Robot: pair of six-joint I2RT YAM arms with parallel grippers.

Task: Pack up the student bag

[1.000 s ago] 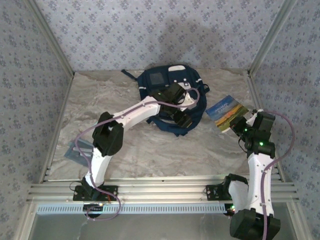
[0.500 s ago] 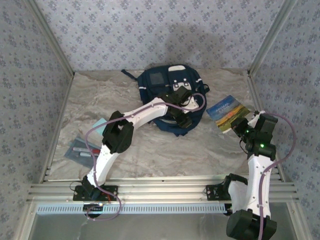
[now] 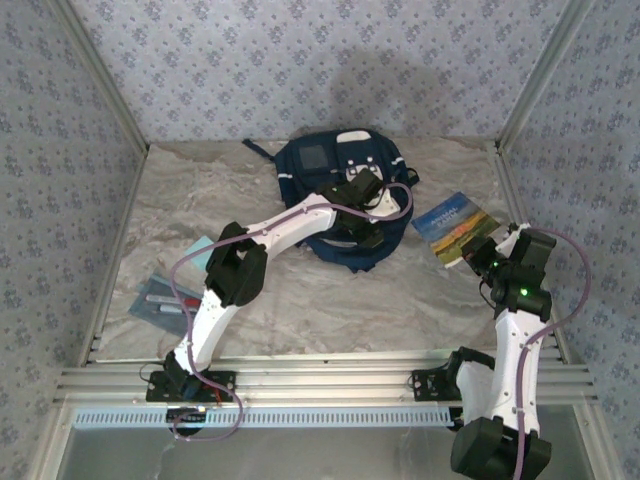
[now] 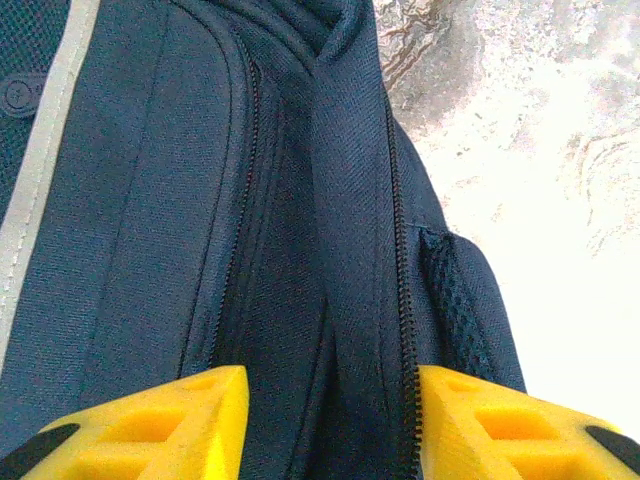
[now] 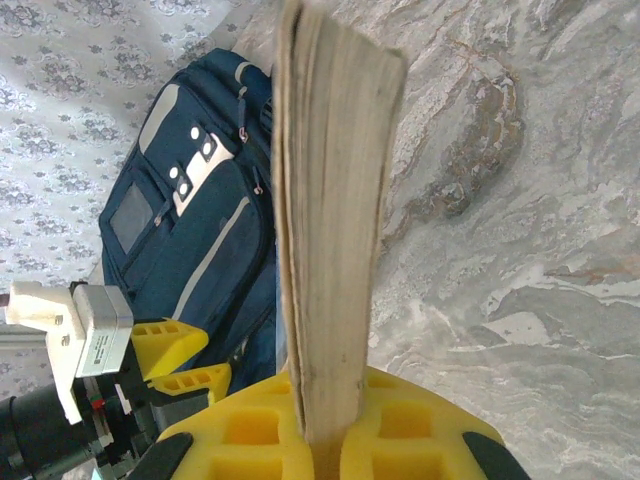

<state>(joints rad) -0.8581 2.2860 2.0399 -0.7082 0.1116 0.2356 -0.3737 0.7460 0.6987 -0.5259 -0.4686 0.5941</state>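
Observation:
The student bag [image 3: 335, 160], navy with white trim and a grey front panel, lies flat at the back middle of the table. My left gripper [image 3: 364, 232] hovers low over its near right edge. In the left wrist view its yellow fingers [image 4: 180, 420] straddle a raised fold of bag fabric [image 4: 350, 250] beside a zipper; they stand apart, with the fold not pinched. My right gripper [image 5: 330, 440] is shut on the spine end of a colourful book [image 3: 455, 225], held edge-up to the right of the bag [image 5: 190, 230]. The book's page edge [image 5: 330, 200] faces the right wrist camera.
A clear pouch with pens [image 3: 160, 300] and a teal flat item [image 3: 200, 248] lie at the left near the table's edge. Patterned walls close in the back and sides. An aluminium rail [image 3: 320, 380] runs along the front.
The left arm's elbow swung right, uncovering the pouch, and its jaws narrowed around the bag's fold. The right arm drifted slightly with the book still held.

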